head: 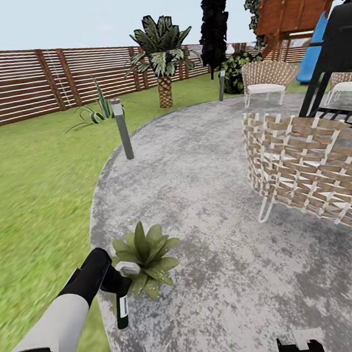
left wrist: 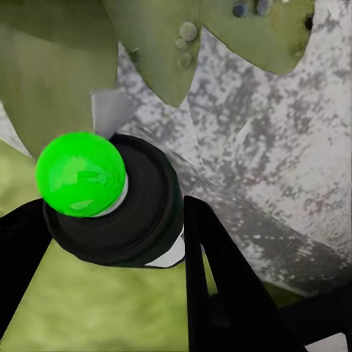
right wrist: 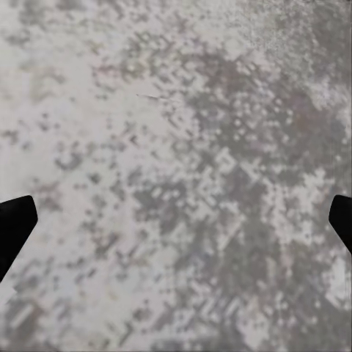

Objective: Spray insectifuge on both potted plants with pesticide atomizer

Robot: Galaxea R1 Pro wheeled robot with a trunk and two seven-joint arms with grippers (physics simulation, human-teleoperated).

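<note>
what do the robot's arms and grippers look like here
The left arm has a white forearm shell between black segments, ending in a black wrist. The left gripper has flat, matte black fingers. The right gripper shows black fingertips at both frame edges. No cables or markings visible.

potted plant [head: 145,258] left leaves partly hidden behind left arm [head: 57,325]; wicker chair [head: 314,171] cut by frame edge.

Right wrist camera. Mottled grey paved patio [right wrist: 183,169], its surface speckled in pale and darker patches, darkest toward the middle and one side. Two black fingertips [right wrist: 13,227] of the right hand [right wrist: 176,227] enter at opposite edges, set wide apart, with nothing but paving between them.
</note>
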